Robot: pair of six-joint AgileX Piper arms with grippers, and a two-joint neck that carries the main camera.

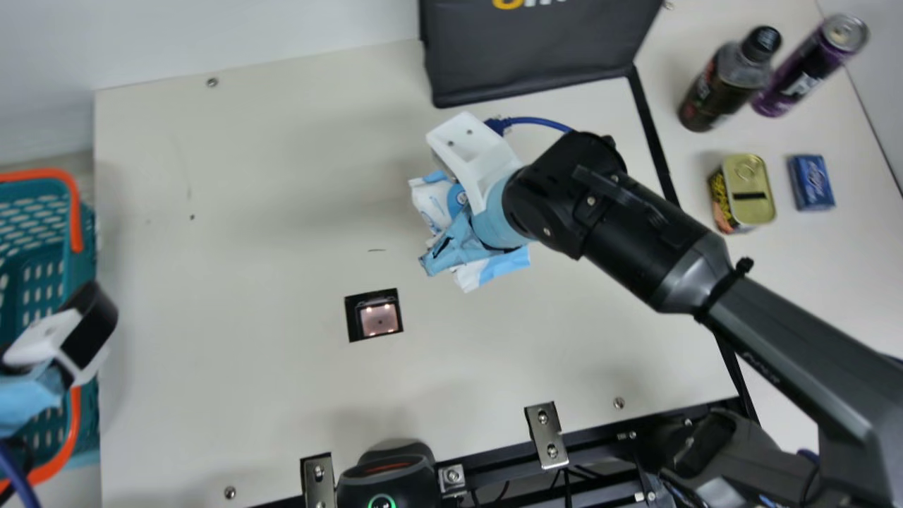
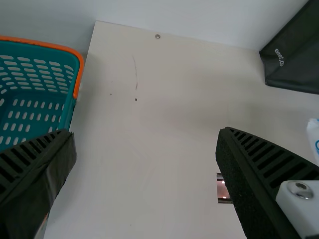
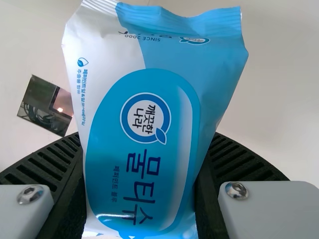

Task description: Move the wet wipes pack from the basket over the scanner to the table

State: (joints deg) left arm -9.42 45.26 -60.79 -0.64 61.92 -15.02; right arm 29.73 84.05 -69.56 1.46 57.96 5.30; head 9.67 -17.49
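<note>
In the main view my right gripper (image 1: 469, 212) is over the table, right of and beyond the scanner window (image 1: 379, 319), with the wet wipes pack (image 1: 494, 267) partly hidden beneath it. The right wrist view shows the wet wipes pack (image 3: 142, 134) squeezed between both ribbed fingers of my right gripper (image 3: 142, 199); the scanner window (image 3: 47, 104) lies beside it. At the main view's left edge, my left gripper (image 1: 60, 339) is above the teal basket (image 1: 86, 240). Its fingers stand wide apart and hold nothing in the left wrist view, where the left gripper (image 2: 147, 169) shows near the basket (image 2: 75, 69).
A black bag (image 1: 536, 49) stands at the table's far side. To the right are a bottle (image 1: 726, 81), a purple can (image 1: 804, 70), a tin (image 1: 744, 194) and a blue box (image 1: 811, 182). A black device (image 1: 386, 476) sits at the near edge.
</note>
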